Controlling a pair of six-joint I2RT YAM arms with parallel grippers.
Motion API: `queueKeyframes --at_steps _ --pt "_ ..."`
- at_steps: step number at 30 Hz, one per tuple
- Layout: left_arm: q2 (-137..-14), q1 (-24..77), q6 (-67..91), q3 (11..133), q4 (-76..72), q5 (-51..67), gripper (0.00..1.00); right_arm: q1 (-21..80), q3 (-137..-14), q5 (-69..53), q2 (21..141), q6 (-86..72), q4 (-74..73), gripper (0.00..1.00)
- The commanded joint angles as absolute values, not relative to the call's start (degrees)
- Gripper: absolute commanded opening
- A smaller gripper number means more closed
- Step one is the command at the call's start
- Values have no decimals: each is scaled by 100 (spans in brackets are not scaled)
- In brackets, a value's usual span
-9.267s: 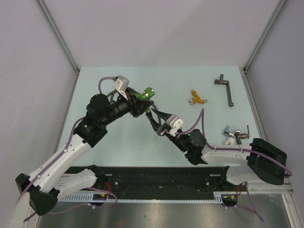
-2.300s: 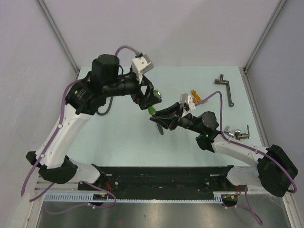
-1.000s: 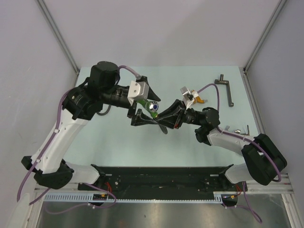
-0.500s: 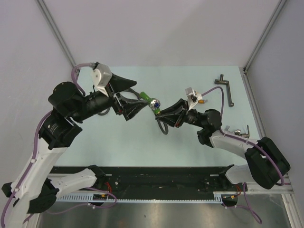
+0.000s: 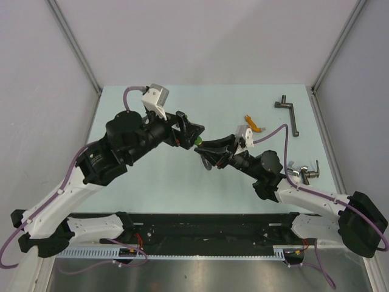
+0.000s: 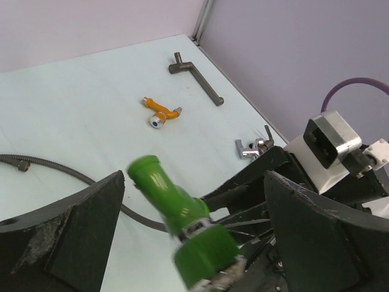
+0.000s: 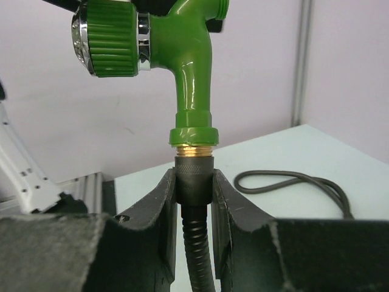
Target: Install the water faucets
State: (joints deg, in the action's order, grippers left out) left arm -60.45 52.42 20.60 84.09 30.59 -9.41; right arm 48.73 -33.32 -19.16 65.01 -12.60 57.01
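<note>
The green water faucet (image 7: pixel 180 59) stands screwed onto the brass-and-black end fitting (image 7: pixel 194 174) of the black hose. My right gripper (image 7: pixel 194 177) is shut on that fitting and holds it above the table. In the left wrist view the green faucet (image 6: pixel 182 222) lies between the wide-open fingers of my left gripper (image 6: pixel 194 201), with a gap on each side. From above, the left gripper (image 5: pixel 193 135) meets the right gripper (image 5: pixel 205 148) mid-table at the green faucet (image 5: pixel 197 141). The orange faucet (image 5: pixel 254 125) lies loose on the table (image 5: pixel 152 176) behind them.
A dark grey L-shaped pipe (image 5: pixel 289 113) lies at the back right. Silver fittings (image 5: pixel 302 172) sit near the right edge. The hose's slack (image 7: pixel 298 182) loops on the table below the right gripper. Grey walls close in both sides.
My left gripper's jaws have opened wide and let go of the green faucet, and its wrist has turned slightly. The right gripper keeps hold of the hose fitting and has barely shifted.
</note>
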Motion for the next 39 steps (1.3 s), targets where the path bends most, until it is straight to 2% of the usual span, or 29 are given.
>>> queueKeyframes --at_steps 1,8,18,27,28,35,39 --pt "-6125 5677 2127 8455 2804 -2020 100 5027 -3296 -958 6346 -580 5607 0" --pt "-6232 6011 1995 8394 2909 -2109 100 4992 -3217 -914 6249 -615 5651 0" --pt "-5757 6012 1916 8104 3234 -2531 98 4658 -3076 -1379 6091 -1151 5985 0" --pt "-5651 6012 1863 7902 3278 -2171 75 4579 -3006 -1564 6012 -1345 6152 0" --pt "-5695 6012 1855 7901 3278 -2136 69 4570 -2997 -1582 6012 -1380 6187 0" --pt "-5722 6012 1784 7796 3217 -2285 47 4439 -2892 -1749 5871 -1591 6407 0" --pt "-5643 6012 1705 7638 3033 -2609 41 4403 -2822 -1968 5818 -1661 6600 0"
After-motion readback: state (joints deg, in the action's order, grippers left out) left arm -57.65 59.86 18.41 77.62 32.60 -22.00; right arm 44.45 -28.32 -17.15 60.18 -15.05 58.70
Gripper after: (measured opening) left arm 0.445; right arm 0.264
